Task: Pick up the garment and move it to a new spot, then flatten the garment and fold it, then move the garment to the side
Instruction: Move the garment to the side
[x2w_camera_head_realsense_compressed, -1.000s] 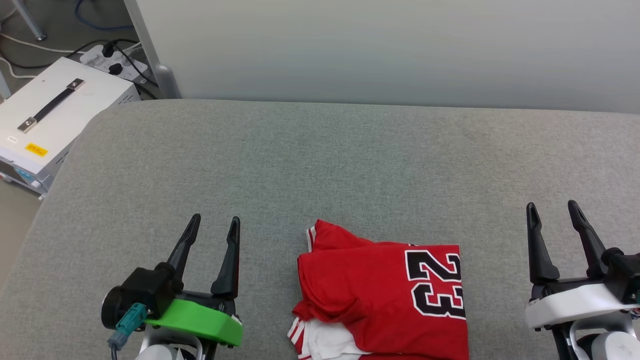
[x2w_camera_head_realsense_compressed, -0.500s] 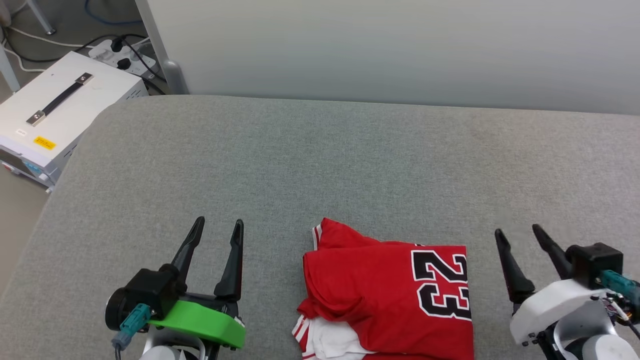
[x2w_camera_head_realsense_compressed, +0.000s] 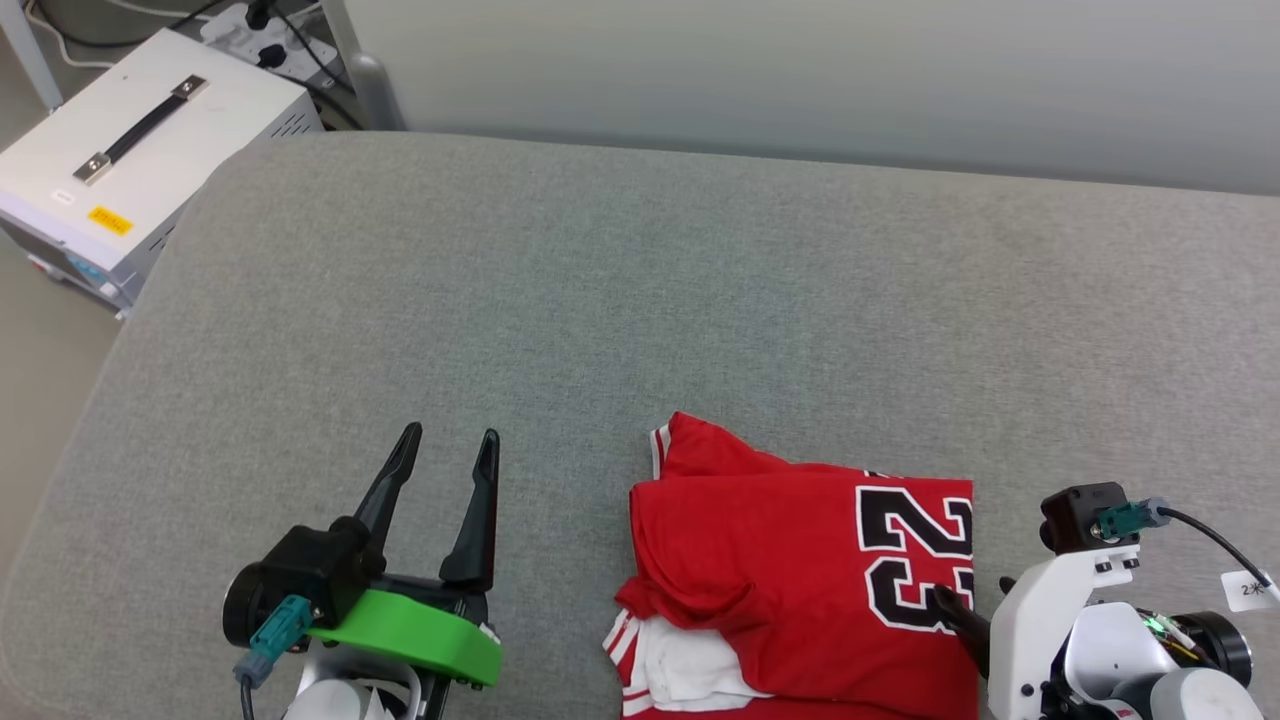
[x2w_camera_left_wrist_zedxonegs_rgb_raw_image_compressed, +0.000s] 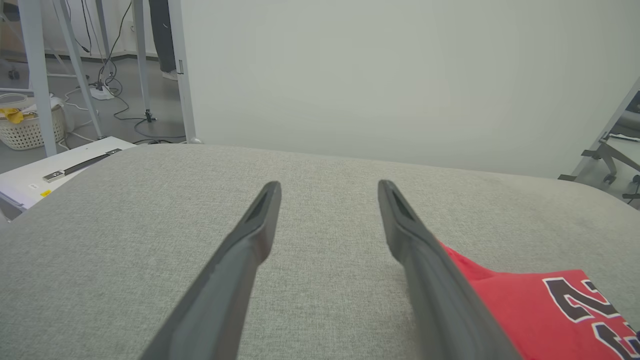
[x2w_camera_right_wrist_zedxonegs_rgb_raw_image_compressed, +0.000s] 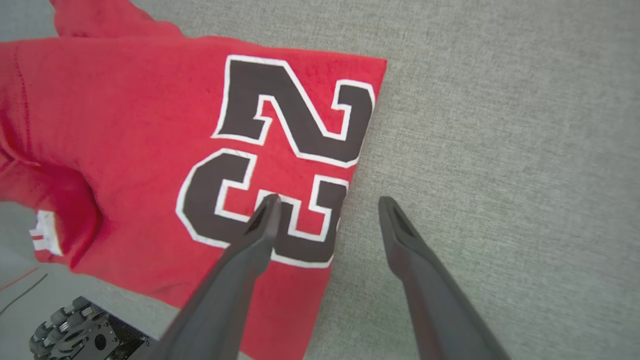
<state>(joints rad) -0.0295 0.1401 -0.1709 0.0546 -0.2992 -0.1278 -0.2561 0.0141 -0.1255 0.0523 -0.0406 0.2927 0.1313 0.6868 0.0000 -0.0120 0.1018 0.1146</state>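
Observation:
The garment (x2w_camera_head_realsense_compressed: 770, 560), a red jersey with a black-and-white "23", lies folded on the grey cushion near the front edge, a white sleeve showing at its lower left. My left gripper (x2w_camera_head_realsense_compressed: 450, 435) rests open to the garment's left, apart from it; in the left wrist view the left gripper (x2w_camera_left_wrist_zedxonegs_rgb_raw_image_compressed: 328, 185) has bare cushion between its fingers and the garment (x2w_camera_left_wrist_zedxonegs_rgb_raw_image_compressed: 540, 310) at lower right. My right gripper (x2w_camera_right_wrist_zedxonegs_rgb_raw_image_compressed: 328, 199) points down, open, straddling the right edge of the garment (x2w_camera_right_wrist_zedxonegs_rgb_raw_image_compressed: 150, 140): one finger above the "3", the other above grey fabric. Both of its fingers (x2w_camera_head_realsense_compressed: 955, 610) show in the head view.
The grey cushion (x2w_camera_head_realsense_compressed: 600, 300) stretches wide behind the garment. A white box with a black handle (x2w_camera_head_realsense_compressed: 140, 130) stands on the floor off its far left corner, with a power strip and cables (x2w_camera_head_realsense_compressed: 265, 25). A pale wall panel (x2w_camera_head_realsense_compressed: 800, 70) backs the cushion.
My right gripper has swung in from the right and tipped downward over the garment's right edge. The head camera has shifted, sliding the scene. The left gripper and the garment stay put.

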